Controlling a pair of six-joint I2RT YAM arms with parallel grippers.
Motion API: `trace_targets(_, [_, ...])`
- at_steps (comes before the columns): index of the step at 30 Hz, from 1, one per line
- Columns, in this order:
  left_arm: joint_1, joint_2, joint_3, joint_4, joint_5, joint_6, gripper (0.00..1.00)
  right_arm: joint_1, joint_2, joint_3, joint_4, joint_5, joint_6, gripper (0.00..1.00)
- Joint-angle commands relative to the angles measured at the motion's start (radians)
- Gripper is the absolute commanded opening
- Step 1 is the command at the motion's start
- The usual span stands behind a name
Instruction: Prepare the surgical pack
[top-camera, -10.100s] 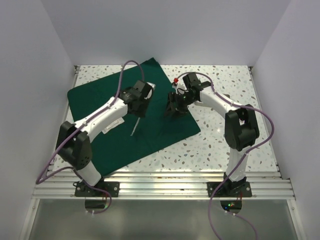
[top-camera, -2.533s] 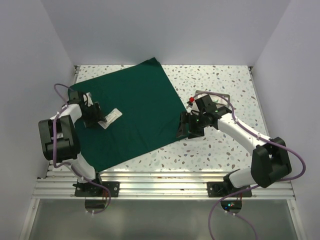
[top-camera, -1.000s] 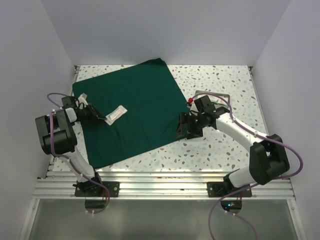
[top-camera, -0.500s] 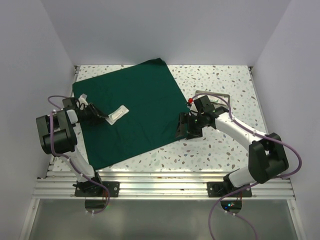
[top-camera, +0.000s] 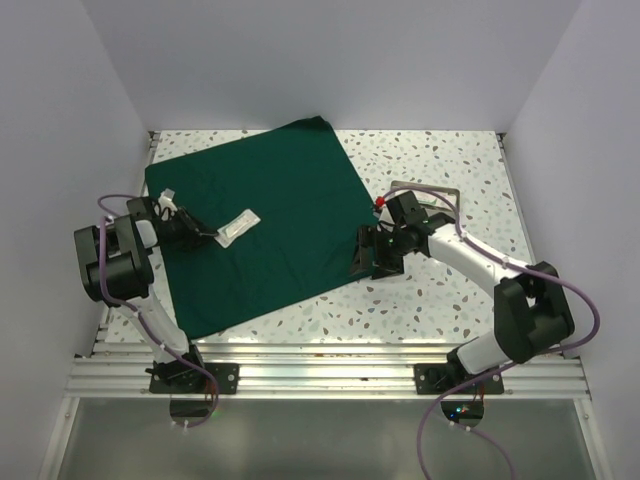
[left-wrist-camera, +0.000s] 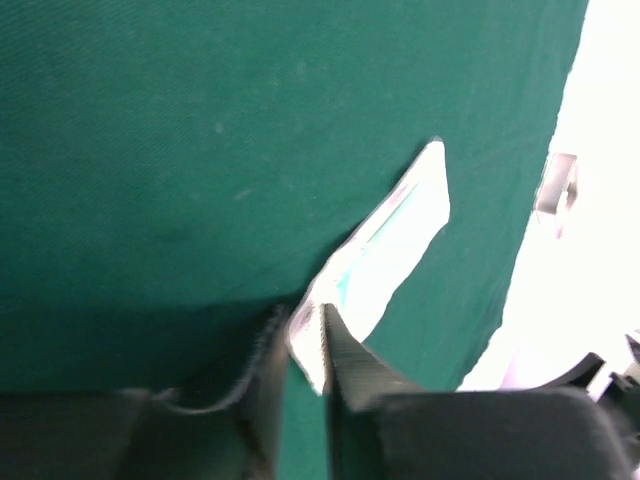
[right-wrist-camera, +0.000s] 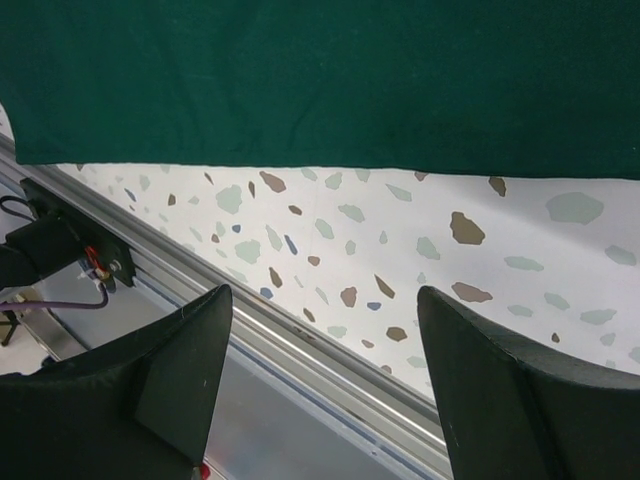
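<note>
Step in hand, as judged: loading the pack by picking up a white packet (top-camera: 238, 227) from the green cloth (top-camera: 290, 190), spread flat on the counter (top-camera: 440, 150). Pinching the packet's near end with the left gripper (top-camera: 207, 234), low over the cloth's left part. In the left wrist view, fingers (left-wrist-camera: 262, 365) pressed nearly together on that end, with the far end pointing away across the cloth. Cannot tell whether the packet is lying flat or raised a little. Nothing held in the right gripper (top-camera: 372, 265): spread wide, hovering just off the cloth's right edge over bare counter, touching nothing as far as its wrist view shows. Also spotted: steel tray (top-camera: 428, 186) just beyond the right gripper, off the cloth, partly hidden. Next, probably: settle the packet where wanted, open the left gripper, and back off low and straight so as not to drag or wrinkle the cloth. After that, likely fetch the tray with the right gripper.
</note>
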Motion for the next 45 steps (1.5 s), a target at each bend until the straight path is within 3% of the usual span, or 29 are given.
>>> trace_targets(1, [-0.001,0.033,-0.012,0.031,-0.017,-0.01,0.2,0.004,0.015,0.037,0.016,-0.024,0.005,0.79])
trace_targets(5, [-0.002,0.013,-0.006,0.031,-0.019,-0.018,0.0,0.006,0.028,0.057,0.009,-0.023,-0.002,0.79])
trace_targets(12, [-0.002,-0.137,-0.024,-0.017,-0.017,-0.046,0.0,0.012,0.074,0.101,0.012,-0.052,-0.019,0.79])
trace_targets(16, [-0.005,-0.316,-0.108,-0.029,0.004,-0.109,0.0,0.013,0.116,0.129,0.097,-0.131,0.034,0.79])
trace_targets(19, [-0.015,-0.453,-0.185,-0.032,0.007,-0.185,0.0,0.022,0.16,0.111,0.273,-0.225,0.202,0.81])
trace_targets(22, [-0.056,-0.512,-0.216,-0.116,-0.023,-0.202,0.0,0.059,0.209,0.083,0.512,-0.264,0.49,0.87])
trace_targets(28, [-0.117,-0.637,-0.374,0.02,-0.019,-0.365,0.0,0.173,0.344,0.1,0.862,-0.208,0.785,0.95])
trace_targets(31, [-0.134,-0.68,-0.365,-0.02,-0.057,-0.368,0.0,0.225,0.402,0.063,1.052,-0.163,1.038,0.95])
trace_targets(35, [-0.136,-0.725,-0.366,-0.072,-0.097,-0.383,0.0,0.289,0.471,0.058,1.219,-0.103,1.171,0.94])
trace_targets(37, [-0.137,-0.745,-0.366,-0.093,-0.105,-0.379,0.0,0.309,0.495,0.122,1.2,-0.127,1.121,0.94])
trace_targets(39, [-0.153,-0.753,-0.336,-0.15,-0.121,-0.328,0.0,0.314,0.501,0.226,0.989,-0.152,1.017,0.94])
trace_targets(40, [-0.159,-0.754,-0.322,-0.173,-0.138,-0.302,0.0,0.315,0.499,0.273,0.873,-0.143,0.858,0.94])
trace_targets(41, [-0.165,-0.756,-0.303,-0.193,-0.138,-0.262,0.0,0.314,0.496,0.323,0.642,-0.126,0.778,0.94])
trace_targets(43, [-0.163,-0.763,-0.299,-0.227,-0.132,-0.242,0.0,0.319,0.498,0.417,0.547,-0.1,0.668,0.94])
trace_targets(45, [-0.166,-0.785,-0.317,-0.198,-0.117,-0.254,0.0,0.319,0.504,0.394,0.604,-0.113,0.704,0.94])
